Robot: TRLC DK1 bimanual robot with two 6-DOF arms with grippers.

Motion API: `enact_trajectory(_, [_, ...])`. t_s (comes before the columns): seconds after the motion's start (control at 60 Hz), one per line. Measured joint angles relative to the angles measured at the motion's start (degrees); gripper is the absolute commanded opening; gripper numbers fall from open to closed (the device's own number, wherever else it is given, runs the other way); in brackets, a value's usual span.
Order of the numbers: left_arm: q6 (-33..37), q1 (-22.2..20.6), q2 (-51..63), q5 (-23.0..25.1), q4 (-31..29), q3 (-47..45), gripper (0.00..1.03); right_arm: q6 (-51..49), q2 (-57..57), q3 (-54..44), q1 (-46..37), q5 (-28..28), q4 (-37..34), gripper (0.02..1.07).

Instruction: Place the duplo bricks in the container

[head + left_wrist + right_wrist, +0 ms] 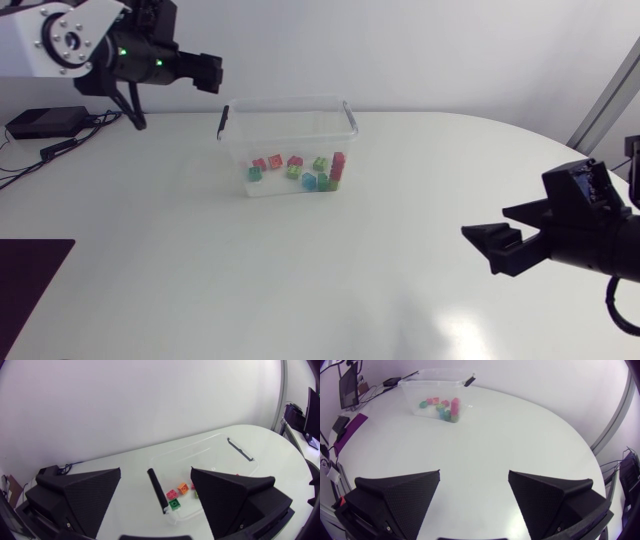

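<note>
— Where are the duplo bricks (296, 168)?
— All the ones I can see lie inside the clear container (290, 102), on its floor; pink, red, green and blue ones lie loose, and a taller pink stack stands at the right end.
— And the container itself?
— It sits upright on the white table (300, 290), towards the far side; it has a black handle (157, 489) at each end.
— The grippers?
— The left gripper (155, 471) hangs by the container's left end, apart from it, fingers spread wide and holding nothing; the right gripper (474, 472) is well apart, at the near right, also spread and empty.
— Anything else?
— A dark mat (25, 285) at the near left edge; a black box (45, 122) at the far left.
</note>
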Motion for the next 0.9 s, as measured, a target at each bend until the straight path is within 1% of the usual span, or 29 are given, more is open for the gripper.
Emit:
enact_trajectory(0.117, [0.0,1.0,-7.2,-2.3,2.7,-7.6,0.98,0.0,-3.2,-0.7,-0.8,3.3,0.7,1.01])
enact_trajectory(0.217, [0.0,1.2,-13.0,-3.6,3.8,-13.2,0.98,-0.2,-6.0,-2.1,-1.7,5.8,1.2,1.01])
enact_trajectory(0.267, [0.0,1.6,-16.0,-4.3,4.5,-15.9,0.98,-0.2,-7.2,-2.9,-2.6,6.3,1.5,1.01])
enact_trajectory(0.417, [0.0,2.3,-25.4,-6.4,6.7,-23.9,0.98,-1.1,-10.6,-4.5,-6.0,6.7,2.2,1.01])
enact_trajectory(0.55, [0.3,2.3,-33.8,-7.4,7.0,-30.4,0.98,-1.8,-14.0,-6.0,-8.4,6.9,2.4,1.01])
enact_trajectory(0.75, [1.6,4.5,-45.4,-7.9,7.8,-38.4,0.98,-3.5,-19.4,-8.8,-11.2,6.9,3.3,1.02])
enact_trajectory(0.9, [3.1,5.0,-52.7,-8.1,8.5,-44.6,0.98,-4.1,-22.3,-10.7,-11.9,6.9,3.7,1.02])
